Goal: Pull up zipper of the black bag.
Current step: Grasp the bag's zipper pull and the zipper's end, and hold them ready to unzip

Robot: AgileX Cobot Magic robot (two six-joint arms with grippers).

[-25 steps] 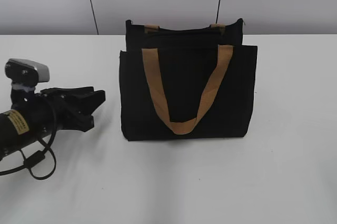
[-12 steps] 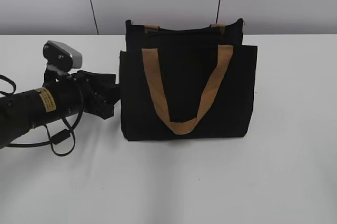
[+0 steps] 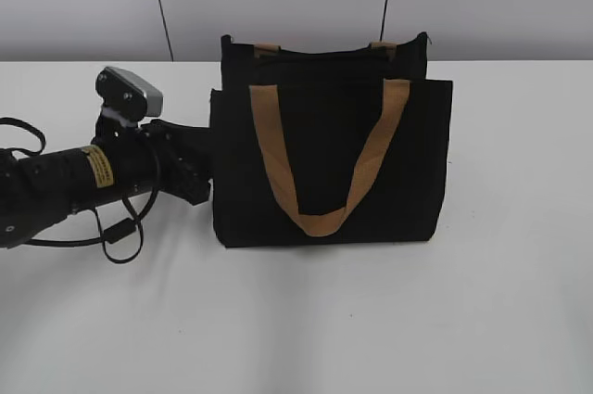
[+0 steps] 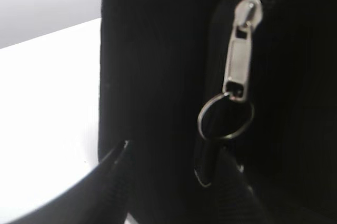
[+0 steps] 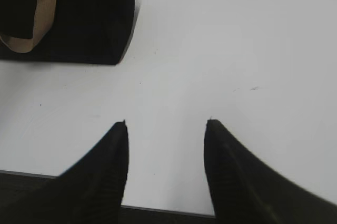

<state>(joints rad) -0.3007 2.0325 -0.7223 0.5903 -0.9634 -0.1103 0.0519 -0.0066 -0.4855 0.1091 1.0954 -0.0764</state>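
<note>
While our left gripper (image 4: 163,163) gapes at the bag (image 3: 329,158), only its wrist view shows the zipper (image 4: 239,58); right gripper (image 5: 166,129) open, empty.

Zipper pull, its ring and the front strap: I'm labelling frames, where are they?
zipper pull (image 4: 238,60), left wrist view, flat metal tab.
ring (image 4: 225,117), left wrist view, wire loop's middle.
front strap (image 3: 320,222), exterior view, bottom curve.

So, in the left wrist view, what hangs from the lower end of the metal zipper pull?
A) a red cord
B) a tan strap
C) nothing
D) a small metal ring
D: a small metal ring hangs from the silver zipper pull on the black bag.
</note>
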